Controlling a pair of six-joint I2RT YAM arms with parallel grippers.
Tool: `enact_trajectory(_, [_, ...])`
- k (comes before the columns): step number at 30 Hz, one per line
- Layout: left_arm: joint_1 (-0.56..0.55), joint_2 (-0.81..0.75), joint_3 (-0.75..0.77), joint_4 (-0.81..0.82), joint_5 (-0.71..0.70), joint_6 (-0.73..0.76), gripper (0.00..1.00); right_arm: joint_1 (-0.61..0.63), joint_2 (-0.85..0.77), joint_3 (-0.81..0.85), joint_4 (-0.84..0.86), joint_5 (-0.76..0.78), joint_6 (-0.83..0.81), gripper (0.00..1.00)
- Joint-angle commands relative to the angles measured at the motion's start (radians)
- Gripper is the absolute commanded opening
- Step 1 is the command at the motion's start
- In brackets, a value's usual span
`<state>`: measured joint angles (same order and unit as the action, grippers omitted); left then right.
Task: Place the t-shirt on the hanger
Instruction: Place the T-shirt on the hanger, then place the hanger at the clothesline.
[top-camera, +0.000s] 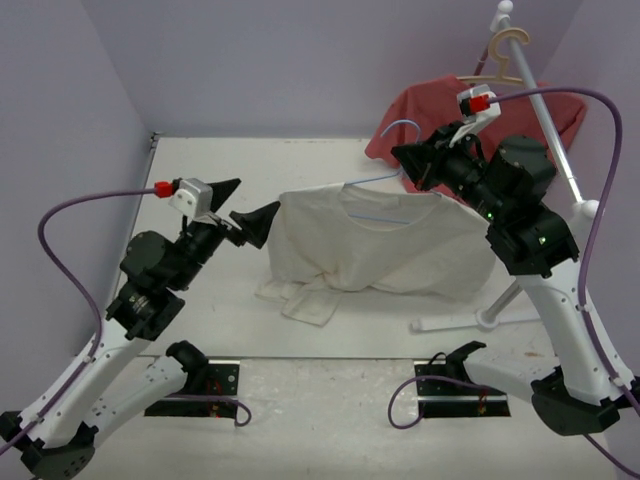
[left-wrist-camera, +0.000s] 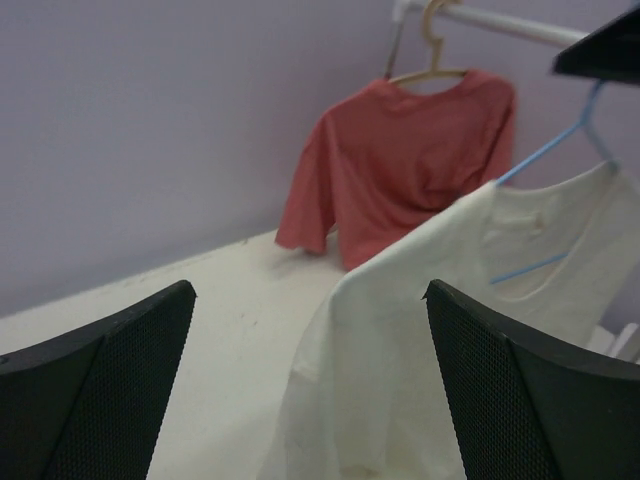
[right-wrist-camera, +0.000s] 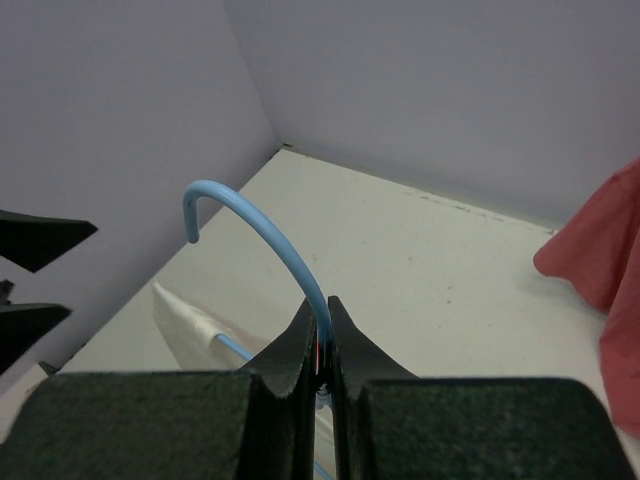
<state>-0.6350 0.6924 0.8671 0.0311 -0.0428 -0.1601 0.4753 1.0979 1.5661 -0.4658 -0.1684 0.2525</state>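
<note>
The cream-white t-shirt (top-camera: 380, 250) hangs on the light-blue wire hanger (top-camera: 400, 128), whose wire shows through the neck opening. Its lower hem lies bunched on the table. My right gripper (top-camera: 407, 160) is shut on the hanger just below the hook; in the right wrist view the blue hook (right-wrist-camera: 260, 215) curves up from between the closed fingertips of the gripper (right-wrist-camera: 320, 312), with a shirt shoulder (right-wrist-camera: 185, 320) below. My left gripper (top-camera: 250, 200) stands open beside the shirt's left shoulder, holding nothing. In the left wrist view the shirt (left-wrist-camera: 420, 330) and the hanger (left-wrist-camera: 545, 150) lie ahead of the gripper (left-wrist-camera: 310, 300).
A red t-shirt (top-camera: 430, 110) hangs on a tan wooden hanger (top-camera: 505, 50) from a white rack pole (top-camera: 548, 125) at the back right. The rack's white base (top-camera: 470, 322) stands on the table right of the cream shirt. Purple walls enclose the table.
</note>
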Motion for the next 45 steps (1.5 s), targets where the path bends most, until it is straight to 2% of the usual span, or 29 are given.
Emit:
enact_trajectory(1, [0.005,0.015,0.111,0.010,0.261,0.023,1.00,0.018,0.036,0.071,0.019,0.003,-0.018,0.00])
enact_trajectory(3, [0.003,0.108,0.198,0.009,0.412,0.040,1.00,0.054,0.064,0.102,0.021,0.041,-0.015,0.00])
enact_trajectory(7, [0.000,0.251,0.311,-0.008,0.496,0.108,1.00,0.100,0.103,0.160,-0.004,0.085,-0.019,0.00])
enact_trajectory(12, [-0.003,0.490,0.534,-0.238,0.734,0.302,1.00,0.106,0.142,0.216,-0.055,0.033,-0.035,0.00])
enact_trajectory(16, [-0.005,0.570,0.620,-0.270,0.763,0.331,0.95,0.113,0.133,0.195,-0.042,-0.006,-0.034,0.00])
enact_trajectory(19, [-0.005,0.616,0.645,-0.269,0.798,0.327,0.83,0.115,0.132,0.195,-0.039,-0.033,-0.034,0.00])
enact_trajectory(21, [-0.005,0.656,0.658,-0.268,0.846,0.317,0.71,0.119,0.138,0.207,-0.047,-0.051,-0.037,0.00])
enact_trajectory(24, [-0.006,0.685,0.676,-0.263,0.857,0.302,0.42,0.120,0.139,0.216,-0.051,-0.076,-0.044,0.00])
enact_trajectory(30, [-0.006,0.716,0.691,-0.254,0.836,0.287,0.16,0.120,0.123,0.190,-0.044,-0.070,-0.059,0.00])
enact_trajectory(32, [-0.006,0.714,0.689,-0.245,0.819,0.283,0.00,0.120,0.115,0.179,-0.037,-0.075,-0.061,0.00])
enact_trajectory(37, [-0.006,0.683,0.644,-0.190,0.754,0.311,0.00,0.120,0.100,0.159,-0.017,-0.106,-0.069,0.01])
enact_trajectory(38, [-0.006,0.670,0.626,-0.183,0.749,0.335,0.00,0.118,0.097,0.158,-0.018,-0.105,-0.076,0.05])
enact_trajectory(42, [0.002,0.609,0.579,-0.218,0.741,0.517,0.00,0.100,0.068,0.165,-0.050,-0.102,-0.119,0.32])
enact_trajectory(45, [0.051,0.606,0.626,-0.301,0.790,0.571,0.00,0.086,0.032,0.170,-0.103,-0.122,-0.151,0.68])
